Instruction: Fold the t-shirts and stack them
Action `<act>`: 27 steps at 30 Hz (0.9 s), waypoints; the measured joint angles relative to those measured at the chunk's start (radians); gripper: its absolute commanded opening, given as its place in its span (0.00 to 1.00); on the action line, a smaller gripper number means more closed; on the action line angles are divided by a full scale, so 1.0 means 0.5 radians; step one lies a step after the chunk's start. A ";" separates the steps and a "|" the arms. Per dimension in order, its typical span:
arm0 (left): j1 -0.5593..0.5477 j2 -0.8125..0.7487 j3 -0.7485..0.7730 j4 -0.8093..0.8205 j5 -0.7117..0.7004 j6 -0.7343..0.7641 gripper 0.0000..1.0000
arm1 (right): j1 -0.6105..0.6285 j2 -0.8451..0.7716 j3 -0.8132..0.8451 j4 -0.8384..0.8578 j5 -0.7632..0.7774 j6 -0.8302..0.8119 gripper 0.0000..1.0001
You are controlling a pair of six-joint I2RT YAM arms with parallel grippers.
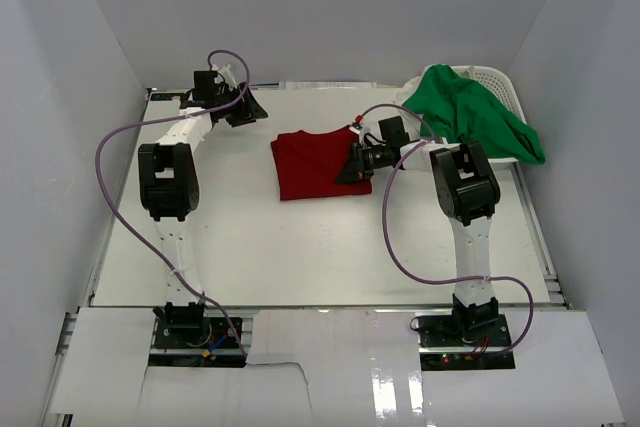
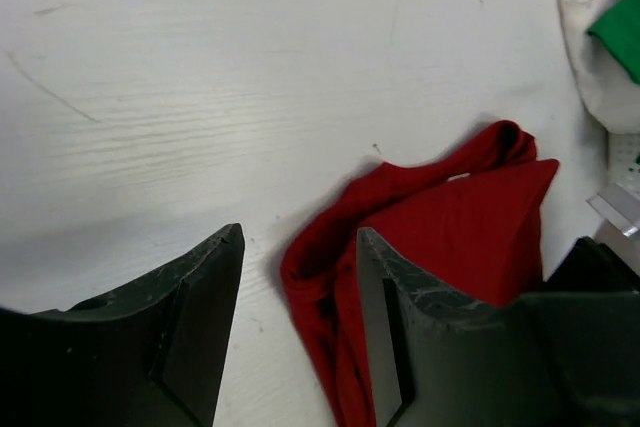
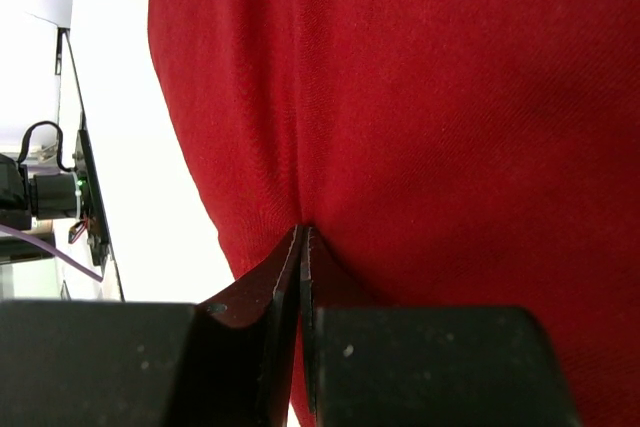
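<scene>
**Red t-shirt folded under the right claw; green t-shirt in the basket; left claw free.**

The red t-shirt (image 1: 318,162) lies as a folded rectangle directly ahead of the right claw (image 1: 352,164), whose tips sit on the cloth's near edge. In the right wrist view the fingers are pressed together with no gap, and a crease in the red cloth runs up from their tips. Cannot tell if any cloth is caught between them. The green t-shirt (image 1: 478,117) is behind that claw, bunched over the rim of the white basket (image 1: 497,77) and spilling out on one side. The left claw (image 2: 300,235) is close to the red t-shirt, above the table (image 1: 300,257). Its fingers are spread with nothing between them, and the shirt's rumpled edge lies beyond its tips.
</scene>
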State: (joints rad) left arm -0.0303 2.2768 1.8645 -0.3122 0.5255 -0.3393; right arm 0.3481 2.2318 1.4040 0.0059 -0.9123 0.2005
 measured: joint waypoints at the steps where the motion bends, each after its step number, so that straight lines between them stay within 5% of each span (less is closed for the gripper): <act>1: -0.002 -0.020 -0.029 0.010 0.028 -0.027 0.59 | 0.000 0.000 0.000 -0.002 -0.001 -0.001 0.08; 12: -0.023 -0.349 -0.867 0.089 0.162 -0.320 0.64 | 0.000 0.000 0.000 -0.010 -0.012 -0.005 0.08; 27: -0.116 -0.476 -1.140 0.311 0.177 -0.437 0.66 | -0.001 0.000 -0.015 0.000 -0.030 -0.004 0.08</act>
State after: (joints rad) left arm -0.0883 2.0388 1.2945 -0.1570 0.6140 -0.5579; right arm 0.3477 2.2318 1.3964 0.0059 -0.9272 0.1986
